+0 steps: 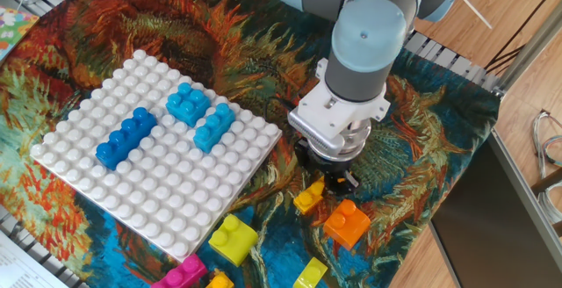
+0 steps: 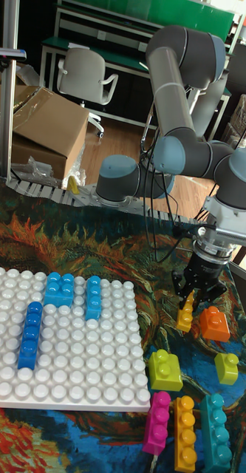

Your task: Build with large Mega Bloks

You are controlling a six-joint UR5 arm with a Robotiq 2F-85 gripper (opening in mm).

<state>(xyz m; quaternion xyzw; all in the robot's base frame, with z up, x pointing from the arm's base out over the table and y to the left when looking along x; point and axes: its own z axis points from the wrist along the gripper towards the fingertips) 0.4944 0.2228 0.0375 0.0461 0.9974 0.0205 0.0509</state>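
Three blue plastic studded bricks (image 1: 167, 121) are sitting on the square white studded baseplate (image 1: 132, 196). We are seeing the black two-finger gripper (image 2: 191, 298) pinching the short yellow-orange plastic brick (image 2: 185, 313), tilted, right of the baseplate, just beside the stubby orange plastic brick (image 1: 346, 222) lying on the patterned cloth (image 1: 219, 33).

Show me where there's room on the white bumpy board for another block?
The big square white studded baseplate is bare along its whole near half, below the dark blue brick. Its far middle is crowded by two light blue bricks. Beside the board, loose bricks crowd around the claw.
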